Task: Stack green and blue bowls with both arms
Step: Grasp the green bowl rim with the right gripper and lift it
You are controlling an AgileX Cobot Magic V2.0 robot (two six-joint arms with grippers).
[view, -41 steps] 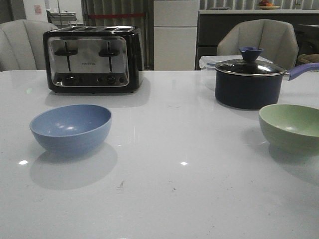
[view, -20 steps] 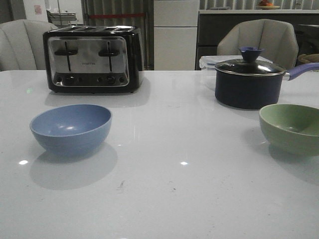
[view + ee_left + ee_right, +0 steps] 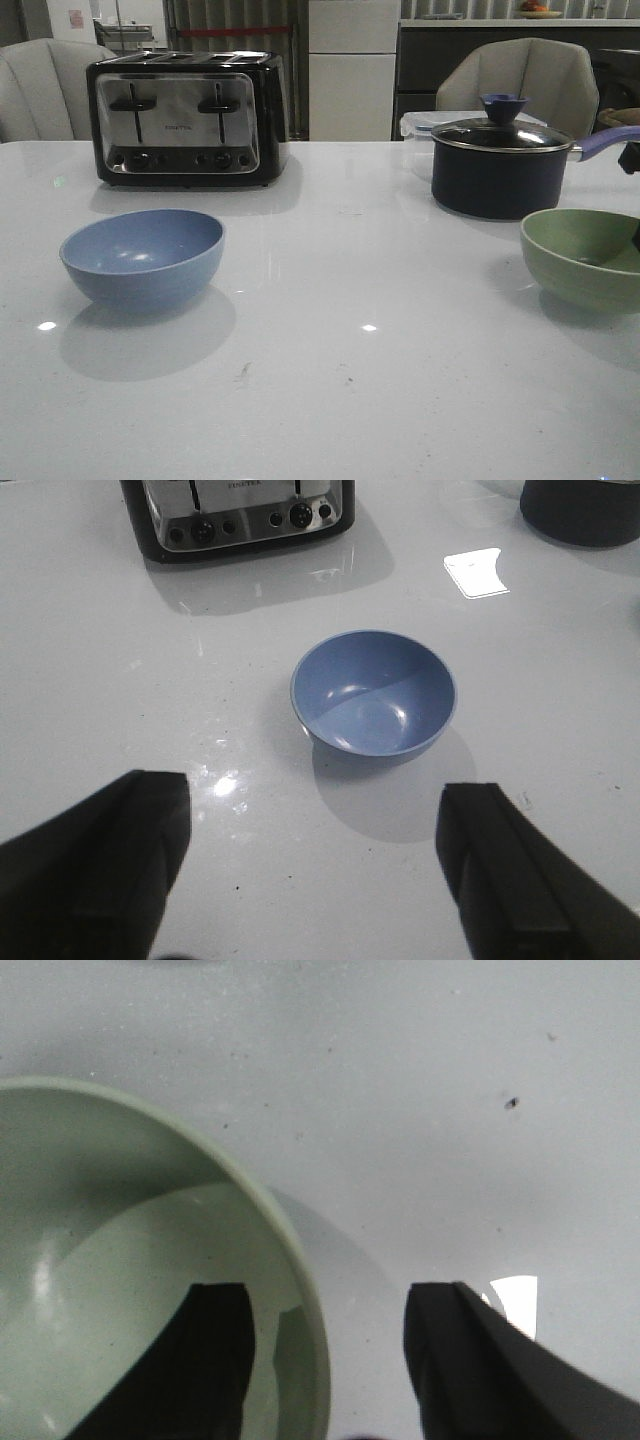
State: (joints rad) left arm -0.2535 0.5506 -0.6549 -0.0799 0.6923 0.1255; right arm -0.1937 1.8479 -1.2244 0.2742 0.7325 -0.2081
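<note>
The dusty blue bowl (image 3: 142, 255) stands upright on the left of the white table; it also shows in the left wrist view (image 3: 373, 692). My left gripper (image 3: 310, 870) is open and empty, held above the table short of the blue bowl. The sage green bowl (image 3: 585, 255) stands at the right edge. In the right wrist view my right gripper (image 3: 330, 1360) is open and straddles the green bowl's (image 3: 110, 1250) rim, one finger (image 3: 205, 1360) inside and one (image 3: 480, 1360) outside. A dark bit of the right arm (image 3: 631, 157) shows at the front view's right edge.
A black and chrome toaster (image 3: 185, 118) stands at the back left. A dark lidded saucepan (image 3: 498, 165) with a blue knob and handle stands just behind the green bowl, with a clear lidded box (image 3: 418, 125) behind it. Chairs stand beyond the table.
A dark part of the right arm has come into the front view at the right edge, over the green bowl. Neither bowl has moved.
</note>
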